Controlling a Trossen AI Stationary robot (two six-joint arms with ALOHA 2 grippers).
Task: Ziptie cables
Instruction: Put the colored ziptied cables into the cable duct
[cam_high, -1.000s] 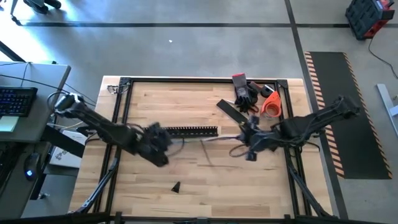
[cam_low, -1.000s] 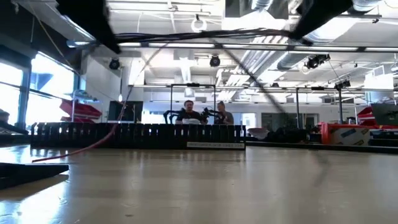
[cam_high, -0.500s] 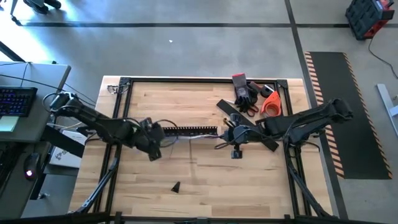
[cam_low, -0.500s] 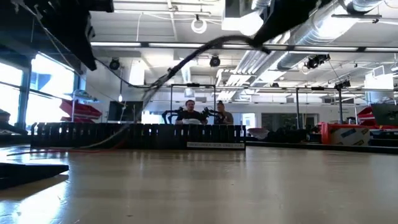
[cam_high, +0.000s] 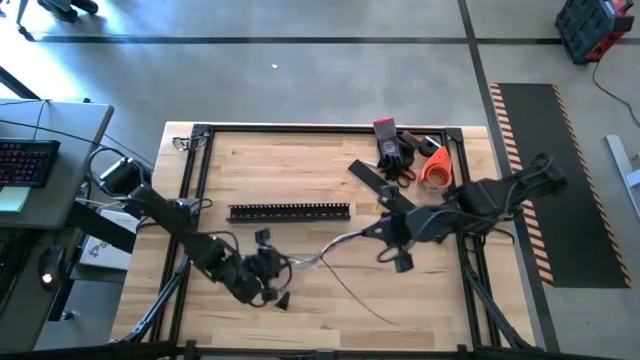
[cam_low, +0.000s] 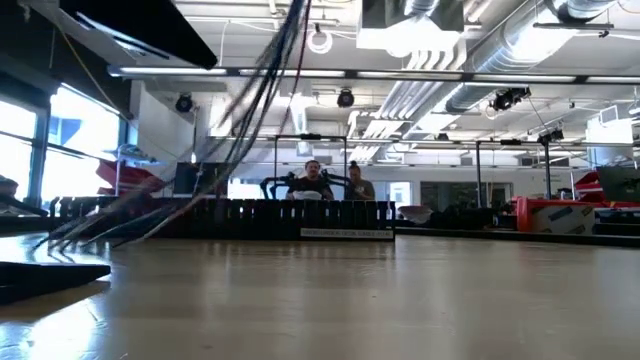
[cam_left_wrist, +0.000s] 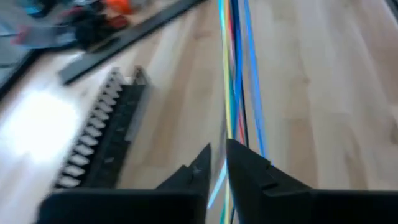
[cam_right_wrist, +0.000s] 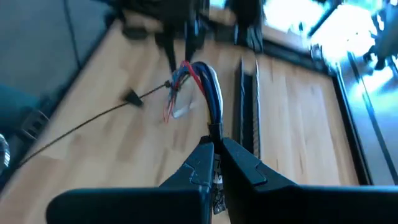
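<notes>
The cables (cam_high: 330, 248) are a bunch of dark and coloured strands hanging from my right gripper, the left end loose, nearer than the black slotted rail (cam_high: 290, 211). My left gripper (cam_high: 276, 270) is low at the near left and just opening, with the bunch (cam_left_wrist: 235, 93) let go. My right gripper (cam_high: 373, 232) is higher at the right and shut on the bunch's right end (cam_right_wrist: 208, 87). One thin loose strand (cam_high: 355, 295) trails toward the near edge. In the low view the cables (cam_low: 230, 120) slant steeply down to the picture's left. The bunch hangs loose beyond my left gripper's two fingers (cam_left_wrist: 249, 168), where the yellow, red, blue and black strands (cam_left_wrist: 231, 134) come together. The strands run straight on ahead of the fingertips, in line with them. They are clear of the table and fairly straight. My right gripper pinches the gathered bunch (cam_right_wrist: 215, 129) between its two fingertips (cam_right_wrist: 239, 163), slanting down from the table's right. The bunch leads on ahead of the fingers, then bends over (cam_right_wrist: 200, 67) toward the left arm. It is lifted clear of the table.
A flat black strip (cam_high: 385, 185), gloves and scissors (cam_high: 398, 155) and an orange roll (cam_high: 436, 168) lie at the far right. A small black piece (cam_high: 283, 299) lies on the wood beside my left gripper. Bare wood stretches along the near right. People sit far behind the table (cam_low: 330, 182).
My left gripper has moved toward the near edge, away from the slotted rail, and has tipped further down. My right gripper has risen. The cables, held high and nearly level a second ago, now slant steeply, their left end low and nearer than the rail.
</notes>
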